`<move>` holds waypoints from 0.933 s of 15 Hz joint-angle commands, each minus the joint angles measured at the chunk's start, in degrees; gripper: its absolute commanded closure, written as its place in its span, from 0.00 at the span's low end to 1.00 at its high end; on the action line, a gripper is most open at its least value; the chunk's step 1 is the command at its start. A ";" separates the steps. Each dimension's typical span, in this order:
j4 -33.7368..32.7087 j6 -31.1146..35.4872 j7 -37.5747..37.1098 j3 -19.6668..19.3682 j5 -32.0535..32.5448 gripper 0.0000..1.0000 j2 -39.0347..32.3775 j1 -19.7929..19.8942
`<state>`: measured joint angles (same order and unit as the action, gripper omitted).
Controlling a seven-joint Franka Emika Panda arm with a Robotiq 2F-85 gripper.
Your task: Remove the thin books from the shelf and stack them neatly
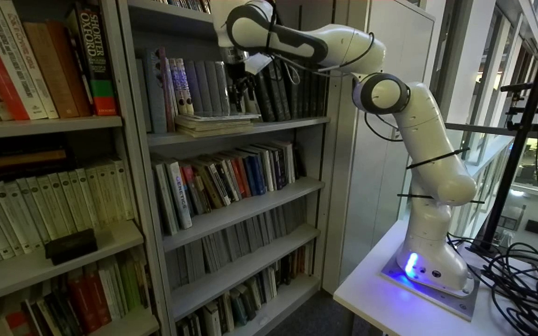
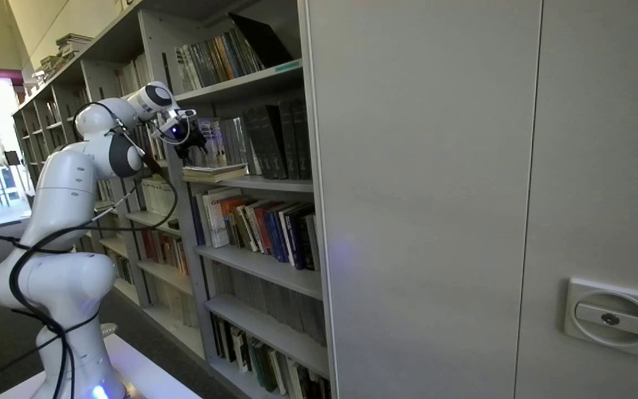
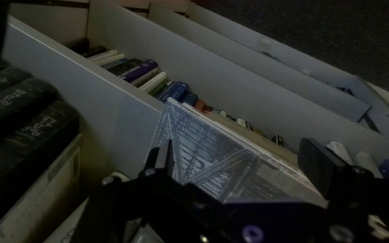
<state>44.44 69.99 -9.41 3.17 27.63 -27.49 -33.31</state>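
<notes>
- We are seeing the black metal two-fingered gripper point(image 3: 236, 148) with its flat black pads point(image 3: 317, 165) standing well apart.
- Through that gap, in the wrist view, we are looking onto a thin grey-blue book point(image 3: 208, 155) with a lattice-patterned cover; whether the pads are touching it, we cannot tell.
- That book is lying on top of a flat stack of thin, cream-edged books point(image 1: 213, 126), which is resting at the front edge of a flat grey metal shelf point(image 1: 292, 124).
- In both exterior views, we are finding the gripper hanging above this stack.
- Behind the stack, slim pale grey volumes point(image 1: 208, 86) are standing upright on the same shelf.
- Farther along it, we are noticing thick black volumes point(image 1: 276, 95), a few of them leaning.
- On the grey metal board below point(image 1: 255, 203), a row of multicoloured books point(image 1: 252, 172) is standing.
- The white jointed robot arm point(image 1: 430, 135) is standing on a white table point(image 1: 367, 289), its base glowing blue.
</notes>
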 commanded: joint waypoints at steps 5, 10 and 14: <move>-0.98 -4.32 0.87 -1.00 -6.04 0.41 -0.70 4.65; -2.46 -5.55 0.10 -0.97 -13.58 0.80 2.28 5.50; -1.77 -7.76 -2.15 -3.18 -9.94 1.00 3.27 4.50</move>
<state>41.97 64.69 -9.80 1.25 15.93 -25.49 -28.89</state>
